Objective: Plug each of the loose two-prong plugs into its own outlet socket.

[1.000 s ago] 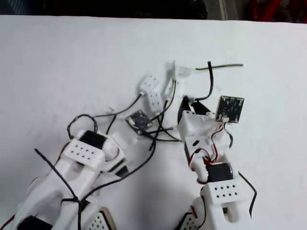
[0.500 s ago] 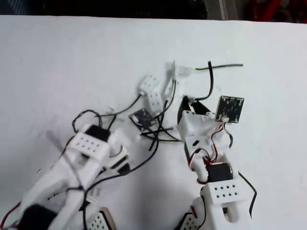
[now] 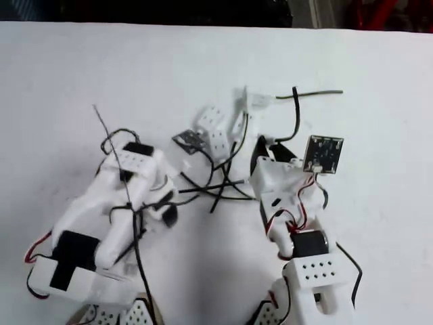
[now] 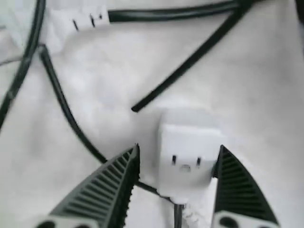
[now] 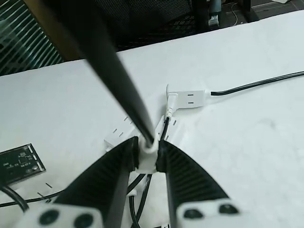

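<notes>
In the left wrist view my left gripper (image 4: 178, 151) stands open, its two ribbed fingers (image 4: 114, 183) on either side of a white outlet socket (image 4: 186, 154) lying on the table with its slots facing the camera. A white socket (image 4: 80, 21) on a black cord lies farther off. My right gripper (image 5: 147, 145) is shut on a white plug (image 5: 148, 159) whose black cord (image 5: 111, 71) rises toward the camera. Beyond it lie a white socket block (image 5: 130, 130) and a white corded socket (image 5: 189, 99). From above, these sockets (image 3: 215, 128) sit between the two arms.
Black cords (image 3: 216, 186) cross the white table (image 3: 81, 74) between the arms. The left arm's camera board (image 3: 191, 141) hangs beside the socket block, the right arm's board (image 3: 323, 154) to the right. Another cord (image 3: 318, 93) runs off to the right.
The left arm has swung forward toward the sockets, its camera board moving up the table. The right arm has kept still with its plug.
</notes>
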`<state>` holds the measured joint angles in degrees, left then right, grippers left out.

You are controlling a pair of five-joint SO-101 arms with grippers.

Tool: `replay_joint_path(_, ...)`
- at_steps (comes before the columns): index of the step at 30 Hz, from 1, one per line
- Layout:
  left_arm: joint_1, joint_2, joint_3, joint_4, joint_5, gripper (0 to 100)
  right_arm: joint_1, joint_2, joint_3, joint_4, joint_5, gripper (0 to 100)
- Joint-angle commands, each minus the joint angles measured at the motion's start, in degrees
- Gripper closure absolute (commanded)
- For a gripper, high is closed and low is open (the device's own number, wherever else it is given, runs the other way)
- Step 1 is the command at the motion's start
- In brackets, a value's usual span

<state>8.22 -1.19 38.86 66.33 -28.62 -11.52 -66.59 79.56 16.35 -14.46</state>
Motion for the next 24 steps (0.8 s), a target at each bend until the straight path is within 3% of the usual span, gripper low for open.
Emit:
replay_joint_path(1, 0.3, -8.6, -2.2, 5.0, -0.4, 75, 0.2, -1.1, -0.8, -0.9, 1.0, 98.1)
replay_joint_path(6, 4.4, -20.7, 0.1, 10.0, 0.2, 75, 0.2, -1.1, -0.8, -0.9, 1.0, 98.1)
replay_joint_path(12, 11.0, -23.8, 7.6, 6.5, 3.1, 75, 0.2, -1.1, -0.8, -0.9, 1.0, 98.1)
replay_joint_path(20, 3.6, -8.0, 5.1, -3.3, 2.5, 75, 0.2, -1.1, -0.8, -0.8, 1.0, 98.1)
replay_joint_path(24, -0.2, 3.7, -3.7, 0.4, -0.2, 75, 0.2, -1.1, -0.8, -0.8, 1.0, 98.1)
